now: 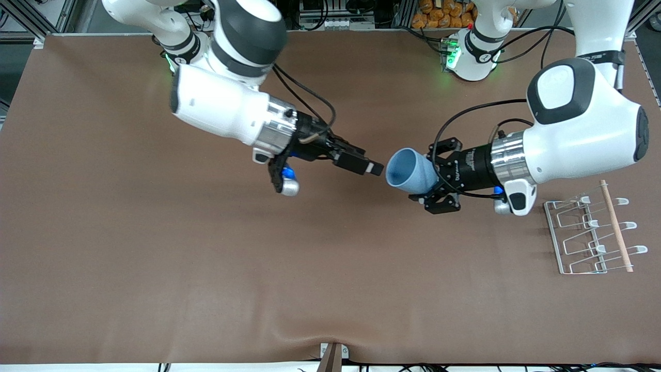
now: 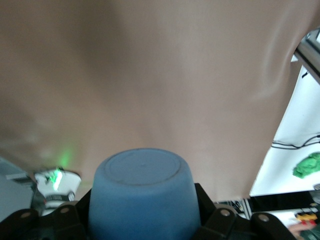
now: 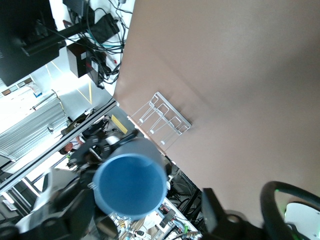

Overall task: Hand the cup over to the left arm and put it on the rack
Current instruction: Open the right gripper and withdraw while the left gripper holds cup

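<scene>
The light-blue cup [image 1: 410, 173] is in the air over the middle of the table, lying sideways with its open mouth toward my right gripper. My left gripper [image 1: 433, 178] is shut on the cup near its narrow base. In the left wrist view the cup [image 2: 142, 200] fills the space between the black fingers [image 2: 220, 220]. My right gripper [image 1: 371, 166] is open and empty, its tips just clear of the cup's rim. The right wrist view looks straight into the cup's mouth [image 3: 131, 184]. The white wire rack [image 1: 588, 232] lies at the left arm's end of the table.
The rack's wooden rod [image 1: 614, 225] runs along its side toward the table's end. The rack also shows in the right wrist view [image 3: 160, 117]. The brown table mat [image 1: 206, 258] lies under both arms. Cables and frame rails stand past the table's edges.
</scene>
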